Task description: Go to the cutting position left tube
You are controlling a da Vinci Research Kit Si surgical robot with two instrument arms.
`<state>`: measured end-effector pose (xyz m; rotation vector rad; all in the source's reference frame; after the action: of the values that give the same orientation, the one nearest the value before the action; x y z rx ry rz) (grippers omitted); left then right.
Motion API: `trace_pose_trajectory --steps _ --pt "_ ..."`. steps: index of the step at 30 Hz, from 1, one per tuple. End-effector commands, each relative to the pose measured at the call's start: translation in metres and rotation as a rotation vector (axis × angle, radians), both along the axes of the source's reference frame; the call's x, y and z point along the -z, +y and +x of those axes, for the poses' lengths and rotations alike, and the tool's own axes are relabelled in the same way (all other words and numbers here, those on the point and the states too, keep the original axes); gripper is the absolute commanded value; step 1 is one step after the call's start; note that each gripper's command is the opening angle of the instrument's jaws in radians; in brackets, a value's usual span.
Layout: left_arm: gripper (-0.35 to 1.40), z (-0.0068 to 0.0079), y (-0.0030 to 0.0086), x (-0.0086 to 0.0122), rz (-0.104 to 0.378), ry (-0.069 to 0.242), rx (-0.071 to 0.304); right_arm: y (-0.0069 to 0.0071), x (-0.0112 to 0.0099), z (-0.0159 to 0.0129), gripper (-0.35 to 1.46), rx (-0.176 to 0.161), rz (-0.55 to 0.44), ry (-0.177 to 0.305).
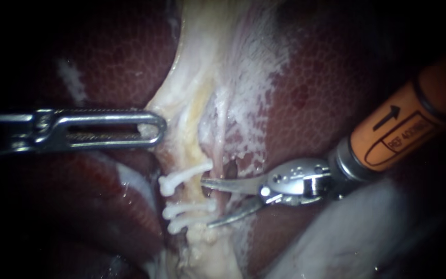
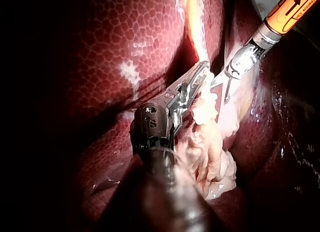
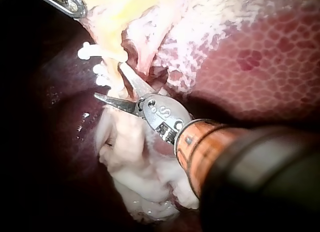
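Note:
A pale tube [image 1: 196, 155] runs down the middle between the liver lobes, with a pinker tube [image 1: 224, 150] just to its right. Three white clips cross the pale tube: one higher [image 1: 184, 174], two lower [image 1: 187, 207]. My right instrument [image 1: 206, 202] comes in from the right with curved blades open. One blade lies just below the upper clip and the other by the lowest clip, so the pale tube's stretch with the middle clip lies in the gap. The right wrist view shows these blades [image 3: 107, 80] beside the clips [image 3: 89, 51]. My left instrument [image 1: 157, 129] has its windowed jaws shut on the pale tissue's edge [image 1: 169, 111].
Dark red liver [image 1: 326, 93] lies on both sides of the pale strip. A white gauze-like mass [image 1: 347, 232] sits under my right instrument's orange shaft [image 1: 403, 129]. In the left wrist view, lumpy pale tissue [image 2: 212, 152] hangs beside my left instrument.

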<state>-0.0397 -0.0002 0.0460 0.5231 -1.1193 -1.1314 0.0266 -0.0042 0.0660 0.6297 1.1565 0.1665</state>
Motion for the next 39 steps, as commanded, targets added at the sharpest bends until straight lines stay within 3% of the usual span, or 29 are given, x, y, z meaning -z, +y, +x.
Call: trace_pose_trajectory --steps 1,17,27,39 --pt "-0.35 -0.0001 -0.0001 -0.0001 -0.001 0.0 0.0 0.0 0.0 0.0002 1.32 -0.003 0.0 -0.002" --pt "-0.35 -0.0002 -0.0004 -0.0006 -0.004 0.001 0.0 0.0008 0.0009 0.0013 1.32 -0.009 0.01 0.013" --pt "-0.35 0.0 0.0 -0.0014 -0.004 0.0 -0.002 0.0002 0.0011 0.0025 1.24 0.045 0.025 0.053" --pt "-0.35 -0.0001 0.0001 -0.0018 -0.005 0.001 -0.002 0.0 0.0009 0.0044 1.22 0.057 0.046 0.057"
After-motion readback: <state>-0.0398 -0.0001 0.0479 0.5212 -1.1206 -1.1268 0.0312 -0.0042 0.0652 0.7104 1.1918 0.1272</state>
